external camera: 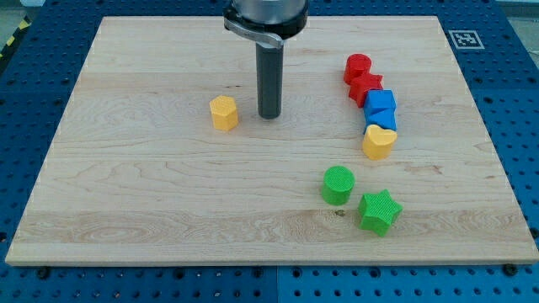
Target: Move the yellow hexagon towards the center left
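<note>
My tip [269,115] rests on the table [126,194], just right of the yellow hexagon [224,112], with a narrow gap between them. This end effector is a plain dark rod with no jaws, so nothing is apart, together or clamped.

The yellow hexagon sits left of the table's middle and somewhat toward the far side, alone, well apart from the other blocks.

On the right, a close chain of blocks runs from far to near: a red cylinder [357,67], a red star [365,87] touching it, then a blue cube [380,103], a second blue block [383,119] whose shape I cannot make out, and a yellow heart [379,141] at the near end.

Nearer and right of centre, a green cylinder [338,184] stands just beside a green star [379,211], which lies nearer and to the right.

A marker tag [465,39] lies beyond the table's far right corner.
</note>
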